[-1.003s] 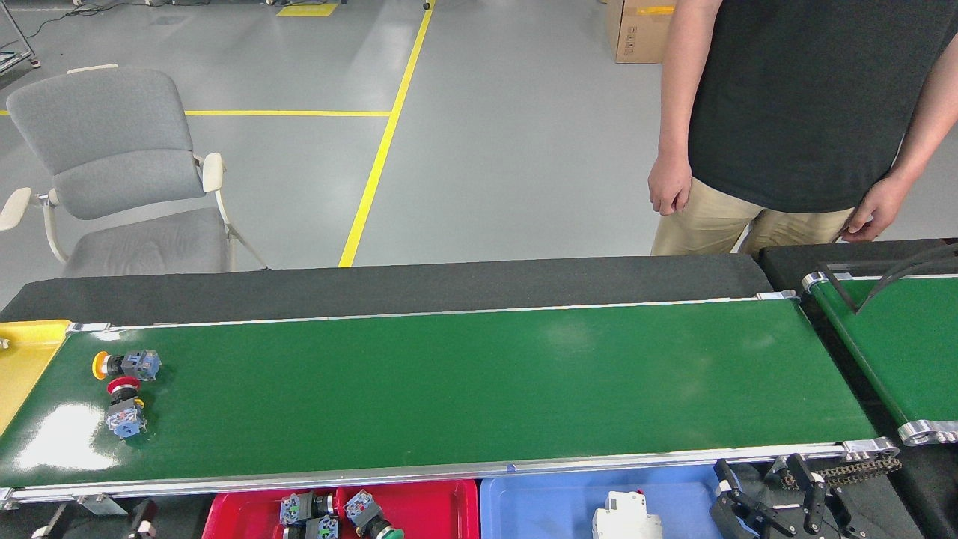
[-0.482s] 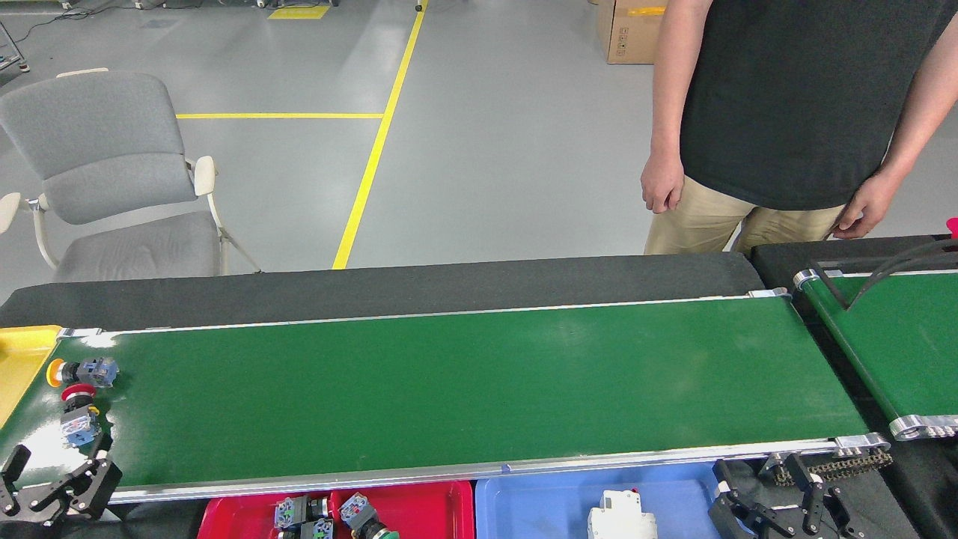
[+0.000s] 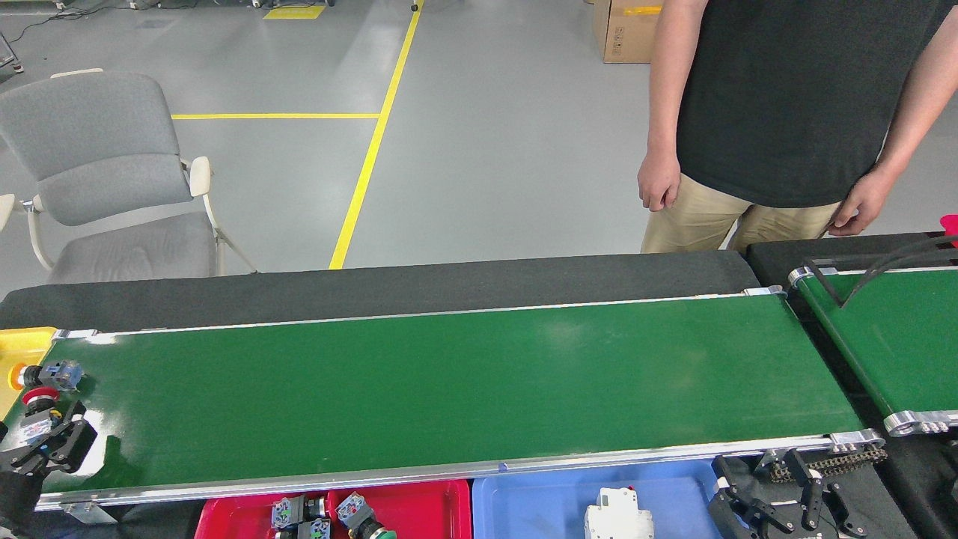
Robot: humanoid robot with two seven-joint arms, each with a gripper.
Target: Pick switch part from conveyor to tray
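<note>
The left gripper (image 3: 46,442), jaws spread, sat around the red-capped switch part (image 3: 37,412) at the conveyor (image 3: 449,389)'s left end; a late pinch risked losing it over that edge; the right gripper (image 3: 778,509) waited open by the blue tray (image 3: 539,501).

- grey padded chair (image 3: 105,172) with cream armrests, on floor far left, behind the black table edge
- yellow floor lines (image 3: 367,157), one long running away, one crossing it toward the chair
- cardboard box (image 3: 627,30) on floor, top of view, partly cut off
- person (image 3: 786,112) in black t-shirt and khaki trousers standing at far right, arms hanging, one hand near the second belt's corner
- narrower green belt (image 3: 898,337) at right with black wire guide (image 3: 876,273) across its far end
- white circuit breaker (image 3: 617,520) in blue bin (image 3: 524,505), bottom edge
</note>
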